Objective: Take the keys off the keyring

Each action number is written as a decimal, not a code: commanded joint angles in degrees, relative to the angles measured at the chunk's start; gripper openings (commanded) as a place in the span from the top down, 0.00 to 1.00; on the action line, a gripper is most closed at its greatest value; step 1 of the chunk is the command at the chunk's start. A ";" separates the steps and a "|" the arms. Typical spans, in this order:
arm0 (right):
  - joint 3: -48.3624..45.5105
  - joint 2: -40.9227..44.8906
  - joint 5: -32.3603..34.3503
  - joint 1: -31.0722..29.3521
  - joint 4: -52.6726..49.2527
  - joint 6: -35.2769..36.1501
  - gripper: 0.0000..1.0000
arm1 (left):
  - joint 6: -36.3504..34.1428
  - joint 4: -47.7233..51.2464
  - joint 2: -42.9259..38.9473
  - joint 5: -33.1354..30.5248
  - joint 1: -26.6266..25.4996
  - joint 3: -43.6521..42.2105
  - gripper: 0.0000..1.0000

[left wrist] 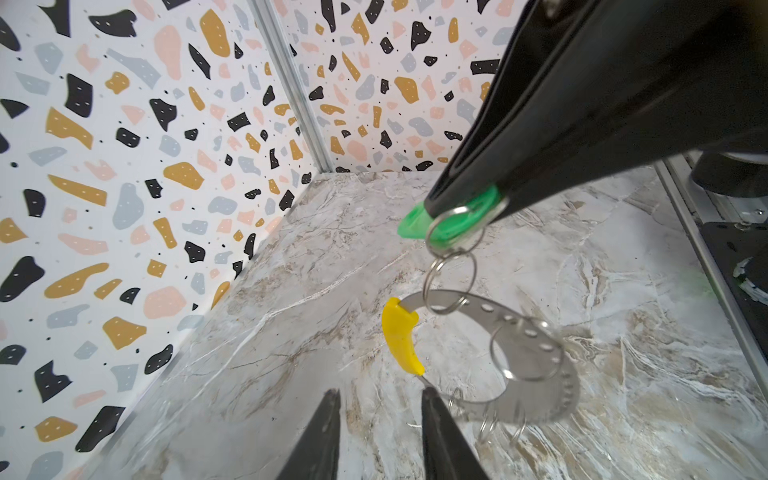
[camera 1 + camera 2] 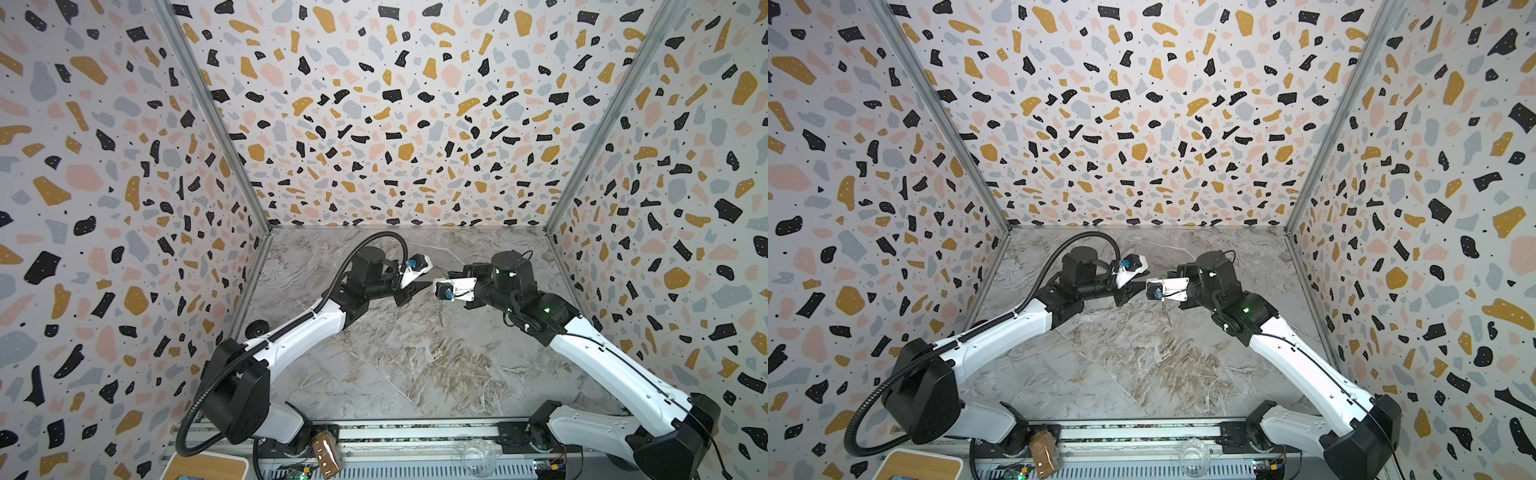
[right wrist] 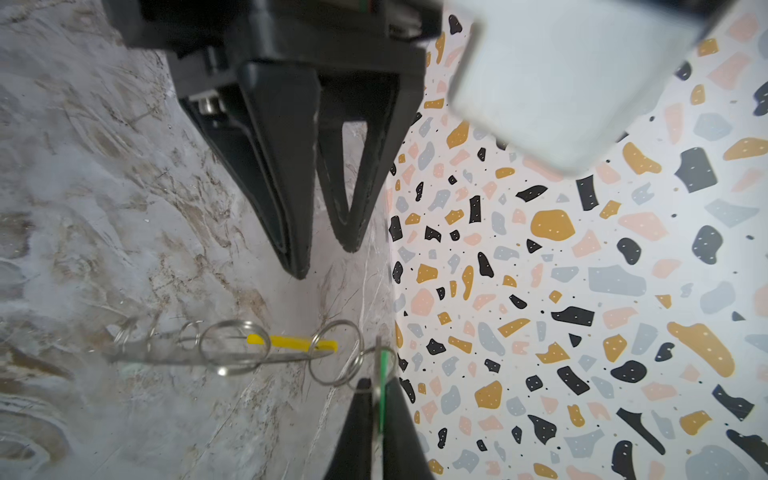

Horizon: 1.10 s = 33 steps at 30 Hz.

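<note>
Both arms meet over the marble table a little toward 12 o'clock from its centre, in both top views; the left arm reaches in from about 8 o'clock and the right arm from about 4 o'clock. The right gripper is clenched on the green key tag, its two dark fingers pressed flat against the plastic; in the top views these fingertips sit under the arm's own wrist camera and cannot be made out. From the tag hangs a short chain of small split rings; the lowest is threaded on the keyring, a flat grey hoop with a row of holes along its rim. The yellow sleeve covers one short arc of the hoop, on the side nearest the left arm; more small rings hang loose farther round the hoop. The keyring dangles below the right gripper; it hangs well clear of the table. The left gripper stands at the right gripper's 9 o'clock in the top views, released, jaws parted with nothing between them; its tips point at the sleeve end of the hoop, just beside it, and one tip is very near the bare metal below the sleeve; contact cannot be told. The metal key blades are too small to pick out.
</note>
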<state>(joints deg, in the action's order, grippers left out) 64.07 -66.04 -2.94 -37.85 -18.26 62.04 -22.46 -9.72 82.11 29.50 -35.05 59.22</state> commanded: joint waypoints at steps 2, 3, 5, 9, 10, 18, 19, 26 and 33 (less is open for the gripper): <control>4.44 -1.68 2.44 -0.15 -5.39 -3.33 1.00 | 2.55 -8.46 -4.15 -3.50 0.07 -3.04 0.64; 5.17 -2.32 2.69 -0.21 -6.20 -3.77 1.00 | 2.89 -9.43 -4.91 -4.40 -0.06 -3.87 0.64; 6.53 -3.53 3.38 -0.41 -7.89 -4.74 1.00 | 3.73 -11.84 -6.83 -5.95 -0.02 -5.84 0.63; 9.18 -5.62 4.12 -0.70 -11.31 -6.92 1.00 | 4.54 -15.48 -10.24 -8.93 -0.56 -9.53 0.62; 9.97 -6.25 4.20 -0.83 -12.32 -7.44 1.00 | 4.27 -16.58 -11.02 -9.90 -0.90 -10.79 0.62; 16.67 -11.65 5.51 -1.16 -20.99 -13.58 1.00 | 2.70 -24.76 -15.91 -19.43 -7.19 -18.46 0.62; 17.11 -12.11 5.81 -1.22 -21.59 -14.35 1.00 | 2.52 -25.06 -16.16 -20.53 -7.96 -19.03 0.63; 18.09 -13.04 6.26 -1.96 -23.83 -18.65 1.00 | 4.62 -30.21 -17.60 -24.06 -11.24 -23.80 0.64; 22.60 -16.50 6.82 -2.19 -28.59 -23.55 1.00 | 2.84 -32.47 -16.85 -28.61 -15.29 -25.92 0.64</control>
<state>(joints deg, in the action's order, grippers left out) 82.94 -82.08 3.31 -39.77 -43.66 42.48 -18.76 -36.40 65.39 3.90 -49.10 33.50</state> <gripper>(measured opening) 0.078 0.356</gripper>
